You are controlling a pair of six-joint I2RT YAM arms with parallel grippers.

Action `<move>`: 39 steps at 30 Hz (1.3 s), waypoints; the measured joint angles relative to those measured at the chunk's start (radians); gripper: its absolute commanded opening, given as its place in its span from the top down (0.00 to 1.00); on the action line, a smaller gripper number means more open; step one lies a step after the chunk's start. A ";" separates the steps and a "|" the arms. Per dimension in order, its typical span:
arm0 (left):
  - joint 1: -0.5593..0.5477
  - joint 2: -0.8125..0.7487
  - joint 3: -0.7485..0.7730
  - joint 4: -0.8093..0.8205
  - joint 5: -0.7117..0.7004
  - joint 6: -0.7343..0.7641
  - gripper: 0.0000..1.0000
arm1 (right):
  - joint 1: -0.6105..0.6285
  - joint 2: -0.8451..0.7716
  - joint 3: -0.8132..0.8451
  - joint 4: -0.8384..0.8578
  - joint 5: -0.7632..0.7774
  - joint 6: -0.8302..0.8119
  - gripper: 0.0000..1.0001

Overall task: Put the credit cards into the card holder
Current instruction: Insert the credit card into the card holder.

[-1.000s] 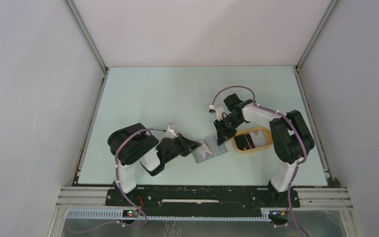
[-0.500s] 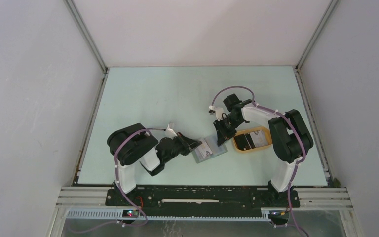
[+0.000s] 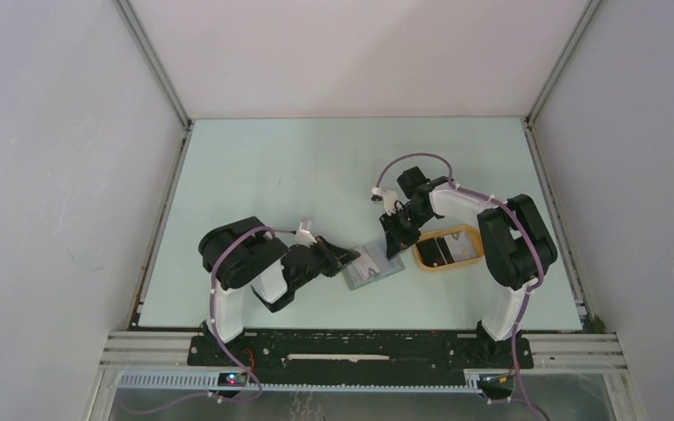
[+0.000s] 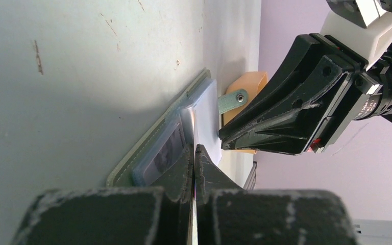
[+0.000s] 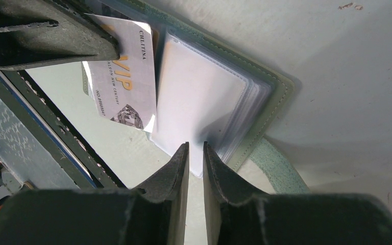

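Note:
The grey-green card holder (image 3: 374,268) lies open on the table between the arms. It also shows in the left wrist view (image 4: 132,166) and the right wrist view (image 5: 268,102), with clear inner sleeves. My left gripper (image 3: 348,256) is shut on a pale VIP credit card (image 5: 125,84), held edge-on (image 4: 202,115), its far end over the holder's left half. My right gripper (image 3: 394,248) is all but shut, with a narrow gap and nothing seen in it. Its tips (image 5: 195,145) rest on the holder's white right sleeve. More cards (image 3: 446,248), black and pale, lie in the tray.
A tan-yellow oval tray (image 3: 421,257) sits just right of the card holder, beside the right arm; its rim shows in the left wrist view (image 4: 246,81). The holder's strap (image 5: 278,163) sticks out near the right fingers. White walls enclose the table.
The left elbow has shifted slightly right, but the gripper with the card has hardly moved. The right arm and the holder stay where they were.

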 measured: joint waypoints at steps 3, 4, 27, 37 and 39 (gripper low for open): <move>0.000 0.008 0.003 0.008 0.000 -0.008 1.00 | 0.000 0.000 0.000 0.000 0.000 0.000 0.76; 0.000 0.011 0.003 0.013 0.000 -0.008 1.00 | 0.000 0.000 0.000 0.000 0.000 0.000 0.76; 0.000 0.066 0.040 0.043 0.034 -0.038 1.00 | 0.000 0.000 0.000 -0.002 -0.005 -0.003 0.74; 0.000 0.066 0.040 0.029 0.052 -0.093 1.00 | 0.000 0.000 0.000 -0.006 -0.005 -0.003 0.74; 0.000 0.066 0.040 0.020 0.052 -0.098 1.00 | 0.000 0.000 0.000 -0.008 -0.005 -0.003 0.74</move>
